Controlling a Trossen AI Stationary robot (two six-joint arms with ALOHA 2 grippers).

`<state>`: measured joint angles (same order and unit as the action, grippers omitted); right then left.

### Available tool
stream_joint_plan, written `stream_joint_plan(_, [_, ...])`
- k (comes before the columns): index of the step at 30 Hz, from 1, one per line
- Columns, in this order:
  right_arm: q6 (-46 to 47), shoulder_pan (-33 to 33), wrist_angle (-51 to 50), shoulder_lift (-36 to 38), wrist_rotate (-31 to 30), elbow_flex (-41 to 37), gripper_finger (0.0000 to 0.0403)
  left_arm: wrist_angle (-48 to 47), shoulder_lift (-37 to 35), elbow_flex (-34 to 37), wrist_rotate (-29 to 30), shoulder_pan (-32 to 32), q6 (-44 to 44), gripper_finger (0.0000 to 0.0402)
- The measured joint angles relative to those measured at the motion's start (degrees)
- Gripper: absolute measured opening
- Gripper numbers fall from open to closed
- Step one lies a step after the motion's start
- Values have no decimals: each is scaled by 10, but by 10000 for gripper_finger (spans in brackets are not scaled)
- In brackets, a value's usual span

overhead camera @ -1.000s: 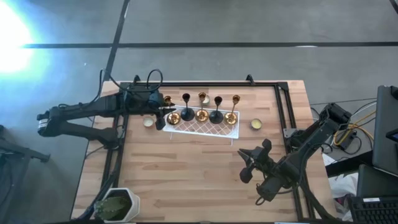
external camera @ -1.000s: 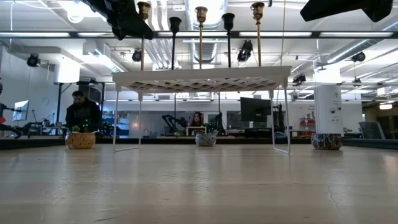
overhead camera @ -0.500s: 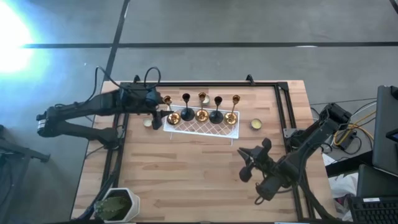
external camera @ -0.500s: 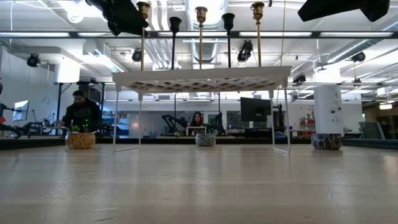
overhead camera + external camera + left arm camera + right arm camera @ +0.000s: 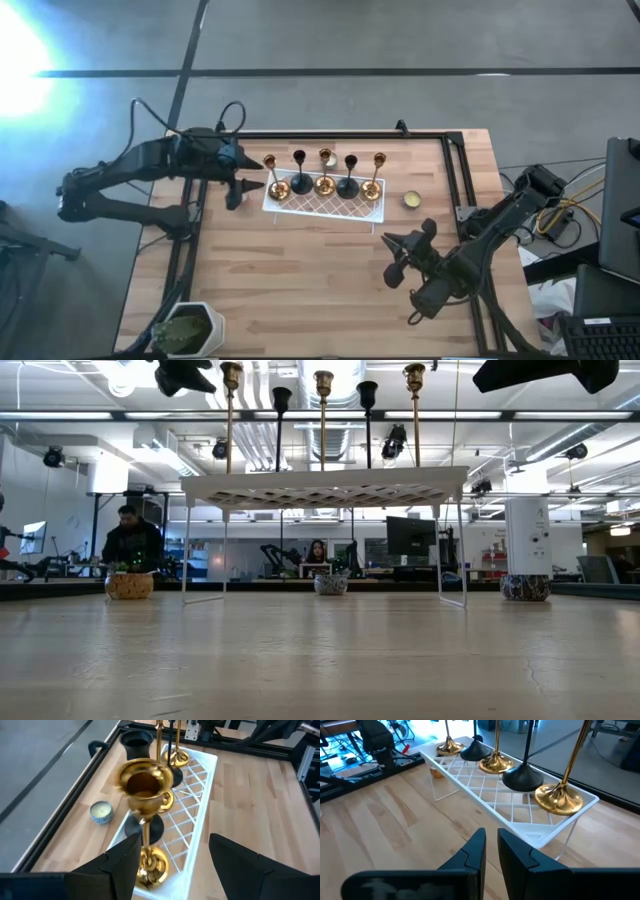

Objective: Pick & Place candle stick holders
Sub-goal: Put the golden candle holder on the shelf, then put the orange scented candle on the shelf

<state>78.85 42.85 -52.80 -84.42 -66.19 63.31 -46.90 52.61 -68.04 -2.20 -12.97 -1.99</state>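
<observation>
Left gripper [image 5: 240,187]: fingers spread, empty, hovering just off the left end of the white lattice tray [image 5: 322,206]. Its wrist view shows the nearest gold holder [image 5: 145,817] standing upright between the open fingers but clear of both, base on the tray.

Right gripper [image 5: 398,262]: fingers nearly pressed together, a thin gap showing in its wrist view, holding nothing. It waits over the counter [image 5: 300,290] near the front right, well apart from the tray.

Candle stick holders [image 5: 324,175]: all five stand in a row on the tray, gold and black alternating, gold at both ends.

Progress, judged: placement looks complete, since no holder is left on the bare counter. What remains is likely only clearing the left arm.

View differences:
- High view gives the full row and one tealight candle [image 5: 411,200] on the counter beside the tray; one more sits behind the row.
- Low view shows the tray raised on thin legs and the stems upright, and all five tops can be told apart.
- Right wrist view shows the bases seated on the lattice.
</observation>
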Motion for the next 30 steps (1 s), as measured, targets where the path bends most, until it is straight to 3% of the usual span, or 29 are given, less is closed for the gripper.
stream_joint_plan(10, [-9,0,0,0,1,0,43,-63,-53,-19,1,4,-51,238])
stream_joint_plan(16, [-11,0,-6,0,2,0,43,-20,-97,39,17,41,-84,238])
stream_joint_plan(22, [-18,0,-10,1,22,0,43,-4,-129,114,84,102,-116,238])
stream_joint_plan(30, [-24,0,-22,11,36,0,43,-14,-161,192,212,202,-234,238])
